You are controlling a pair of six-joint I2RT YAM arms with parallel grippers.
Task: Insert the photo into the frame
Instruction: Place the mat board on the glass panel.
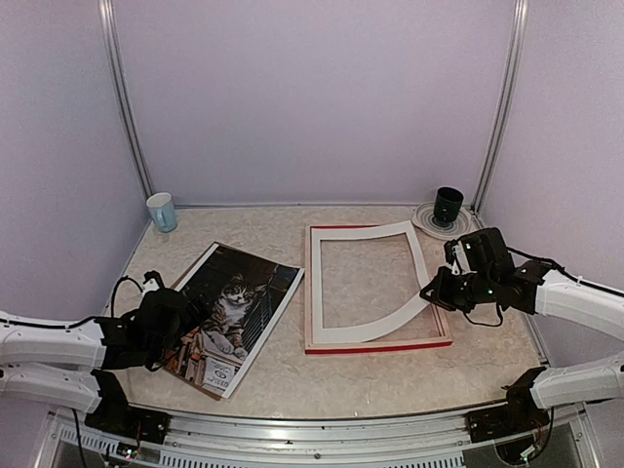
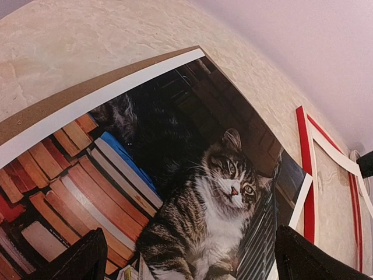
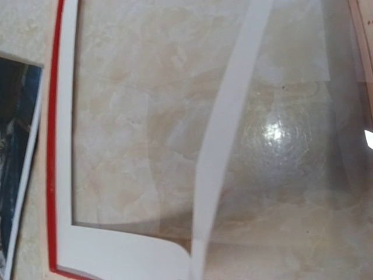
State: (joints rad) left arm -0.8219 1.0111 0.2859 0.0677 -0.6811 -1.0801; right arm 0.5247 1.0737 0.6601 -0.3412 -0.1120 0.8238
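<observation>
Two jobs look open: the left claw (image 2: 189,251), fingers spread wide, hovers low over the near end of the photo (image 1: 239,307), which lies flat on the bench (image 1: 390,375) just left of the frame (image 1: 375,345). The right claw (image 1: 436,291) meets the bowed mat (image 1: 385,327), grip unclear. I judge the mat must clear before the photo's edge is pinched and slid across

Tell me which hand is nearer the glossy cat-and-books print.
Left. The left hand is over the large glossy cat print, at its near-left corner. The right hand is well off to the print's right, at the thin red rectangular frame's right rail.
</observation>
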